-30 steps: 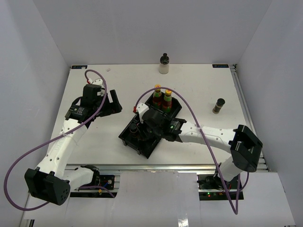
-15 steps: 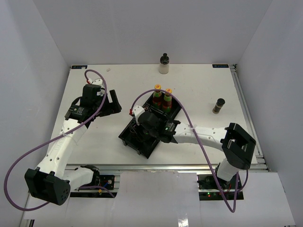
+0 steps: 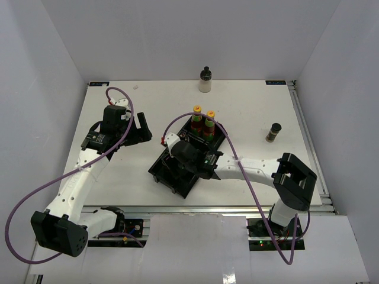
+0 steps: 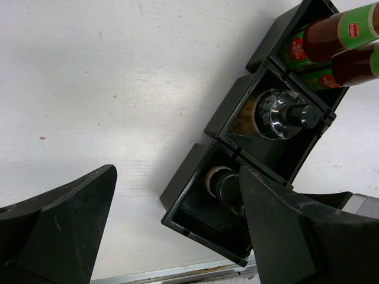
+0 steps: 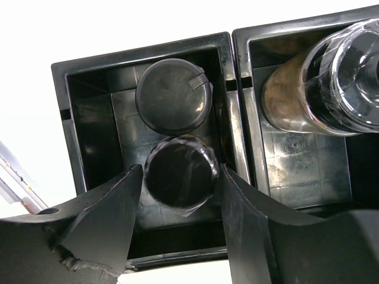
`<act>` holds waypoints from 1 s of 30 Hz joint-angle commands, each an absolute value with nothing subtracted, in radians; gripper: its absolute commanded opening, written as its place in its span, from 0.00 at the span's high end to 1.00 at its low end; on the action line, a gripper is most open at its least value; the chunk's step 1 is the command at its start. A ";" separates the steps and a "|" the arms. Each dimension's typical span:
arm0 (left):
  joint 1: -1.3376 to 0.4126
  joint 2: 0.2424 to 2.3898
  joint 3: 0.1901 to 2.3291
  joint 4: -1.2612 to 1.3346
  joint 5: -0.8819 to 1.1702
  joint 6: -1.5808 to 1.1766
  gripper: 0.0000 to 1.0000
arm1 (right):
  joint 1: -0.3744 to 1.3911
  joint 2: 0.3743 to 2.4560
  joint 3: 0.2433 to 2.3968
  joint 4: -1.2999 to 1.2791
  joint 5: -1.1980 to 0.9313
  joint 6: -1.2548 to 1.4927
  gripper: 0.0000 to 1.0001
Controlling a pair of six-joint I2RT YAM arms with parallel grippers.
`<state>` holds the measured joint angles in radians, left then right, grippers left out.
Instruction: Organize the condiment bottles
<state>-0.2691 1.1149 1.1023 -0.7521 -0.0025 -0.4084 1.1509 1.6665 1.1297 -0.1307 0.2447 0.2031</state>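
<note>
On the white table (image 3: 136, 171), close to the middle, sits a black tray (image 4: 222, 106) with three boxes in a row

In the far box, two red sauce bottles (image 3: 202, 123) with green necks and yellow caps stand side by side. The middle box holds a brown jar (image 4: 278, 112) with a shiny lid. The near box holds two jars close together: the black-lidded jar (image 5: 173, 97) and the nearer jar (image 5: 180, 168), which has a dark top

The right hand (image 5: 180, 177) is over this near box, with one finger on each side of the nearer jar. Its fingers (image 5: 106, 219) are very close to that jar, but I cannot tell if they squeeze it or just stand beside it

The left hand (image 3: 144, 127) hangs over the table to the left of the tray. Its fingers are spread wide and it holds nothing

A cream bottle (image 3: 205, 83) with a black top stands alone at the far edge of the table. A small dark jar (image 3: 273, 132) stands alone to the right of the tray, well apart from it
</note>
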 commanded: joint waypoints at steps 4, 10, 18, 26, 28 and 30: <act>-0.262 1.074 1.102 -0.754 -0.002 -0.408 0.05 | 1.159 1.663 1.180 -0.110 0.264 0.212 0.35; -0.262 1.072 1.133 -0.773 -0.002 -0.407 0.04 | 1.167 1.603 1.213 -0.181 0.296 0.209 0.29; -0.262 1.060 1.103 -0.760 0.037 -0.404 0.04 | 1.167 1.452 1.271 -0.365 0.395 0.227 0.24; -0.261 1.071 0.972 -0.668 0.145 -0.394 0.04 | 0.910 1.271 1.272 -0.525 0.471 0.248 0.21; -0.262 1.090 0.956 -0.648 0.161 -0.394 0.04 | 0.787 1.240 1.273 -0.549 0.445 0.231 0.20; -0.261 1.109 0.947 -0.642 0.170 -0.394 0.04 | 0.649 1.229 1.281 -0.558 0.449 0.213 0.18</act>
